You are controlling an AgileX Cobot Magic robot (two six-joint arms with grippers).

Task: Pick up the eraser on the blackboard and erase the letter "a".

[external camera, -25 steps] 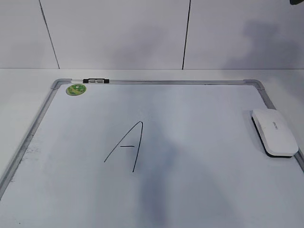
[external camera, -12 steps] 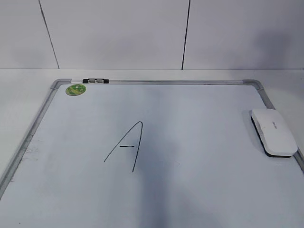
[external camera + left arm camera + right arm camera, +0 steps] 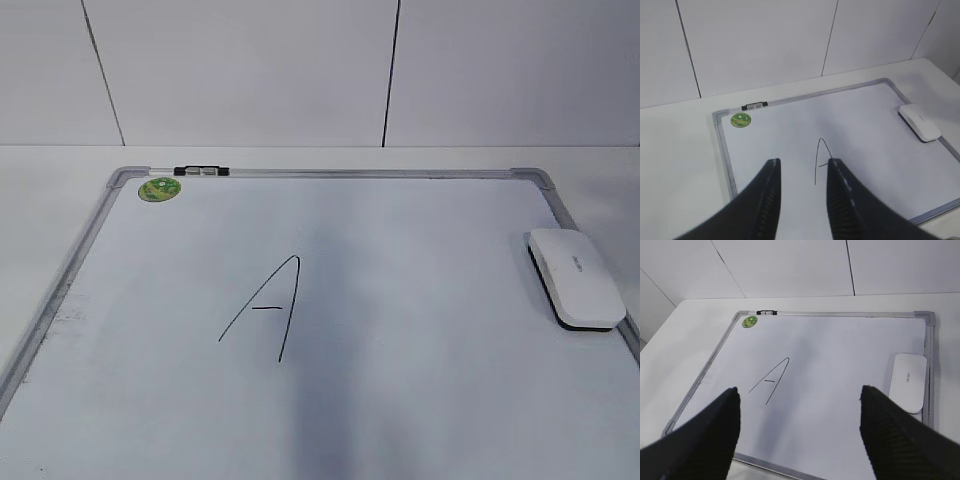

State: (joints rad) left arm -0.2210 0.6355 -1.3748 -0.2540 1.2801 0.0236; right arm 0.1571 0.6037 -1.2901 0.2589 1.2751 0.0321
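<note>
1. The blackboard (image 3: pixel 420 400), really a white dry-erase board in a silver-grey frame, lies flat on the white desk (image 3: pixel 40 180). Lying flat gives a wiping stroke a firm surface to press against.
2. The eraser (image 3: pixel 575 277) rests on the board at its right edge, just beside the frame rail and well apart from the writing. It lies felt side down, so it looks ready to be lifted and used without turning over.
3. The only mark visible is a tall, angular capital "A" (image 3: pixel 268 308) in thin black marker near the middle of the board. No small cursive "a" can be made out in any view, so this stroke appears to be the target.
4. A round green sticker (image 3: pixel 159 188) and a small black-and-silver clip (image 3: pixel 201 171) sit at the far left corner, clear of any likely wiping path.
5. The left end effector (image 3: pixel 801 200) hangs above the near-left part of the board, its jaws partly apart and holding nothing. It is far from the eraser, so it seems to be parked.
6. The right end effector (image 3: pixel 799 435) hovers high over the near edge with jaws spread wide and empty. That spread suits closing across the eraser's narrow sides, and the eraser lies on this arm's side.
7. Judged from this, the pick-up has not begun.
</note>
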